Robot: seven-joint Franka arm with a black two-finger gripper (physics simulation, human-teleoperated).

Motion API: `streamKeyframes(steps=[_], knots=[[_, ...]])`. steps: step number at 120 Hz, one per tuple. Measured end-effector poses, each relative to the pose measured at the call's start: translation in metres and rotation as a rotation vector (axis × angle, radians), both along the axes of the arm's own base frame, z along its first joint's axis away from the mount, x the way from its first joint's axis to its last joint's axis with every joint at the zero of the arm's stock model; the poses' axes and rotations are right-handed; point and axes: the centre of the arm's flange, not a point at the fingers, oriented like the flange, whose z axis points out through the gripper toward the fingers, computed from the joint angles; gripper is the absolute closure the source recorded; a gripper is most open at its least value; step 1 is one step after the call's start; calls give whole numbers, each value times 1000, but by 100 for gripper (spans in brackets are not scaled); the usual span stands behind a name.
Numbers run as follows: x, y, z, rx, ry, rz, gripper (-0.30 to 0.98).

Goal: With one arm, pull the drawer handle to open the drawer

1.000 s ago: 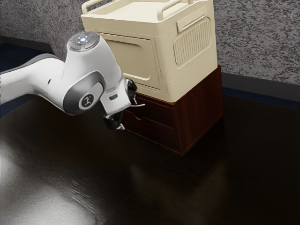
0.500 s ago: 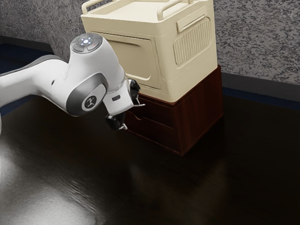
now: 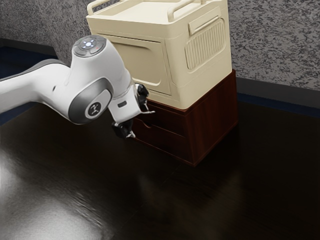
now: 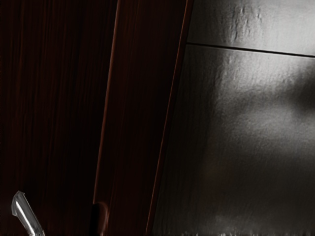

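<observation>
Gripper (image 3: 139, 122) fingers stand spread, one above the other, just in front of the chest (image 3: 212, 117), near the end of its front that lies toward the exterior view's left. The silvery handle (image 4: 24, 212) is at the front of the chest, on the upper drawer (image 3: 167, 120), and in the exterior view it comes out just beside the upper finger's tip; whether they touch, I cannot tell. The lower finger hangs farther down before the chest, well apart from the handle. The upper drawer looks flush with the chest's front, though the hand covers part of it. Below the seam is the lower drawer (image 3: 167, 140), with a small notch (image 4: 102, 215) in its top edge, near the handle. The arm (image 3: 87, 95) reaches toward the chest from the exterior view's left, its hand tilted down toward the chest's front. On top of the chest sits a cream cabinet (image 3: 195, 80), with a raised door panel above the drawers, slats on its side and rails along its top. Under the chest spreads a dark, glossy surface (image 3: 225, 190), and behind the chest rises a mottled grey wall (image 3: 270, 45).
</observation>
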Motion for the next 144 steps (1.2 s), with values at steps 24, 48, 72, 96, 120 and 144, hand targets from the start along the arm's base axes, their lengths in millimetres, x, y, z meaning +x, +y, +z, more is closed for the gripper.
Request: streamKeyframes(steps=[24, 48, 72, 96, 120, 144], knots=[[0, 13, -1, 1, -7, 20, 0], [0, 30, -10, 2, -11, 45, 0], [2, 50, -14, 10, -19, 76, 0], [5, 63, -19, 19, -16, 98, 0], [9, 47, -14, 21, -27, 70, 0], [15, 40, -26, 29, -8, 59, 0]])
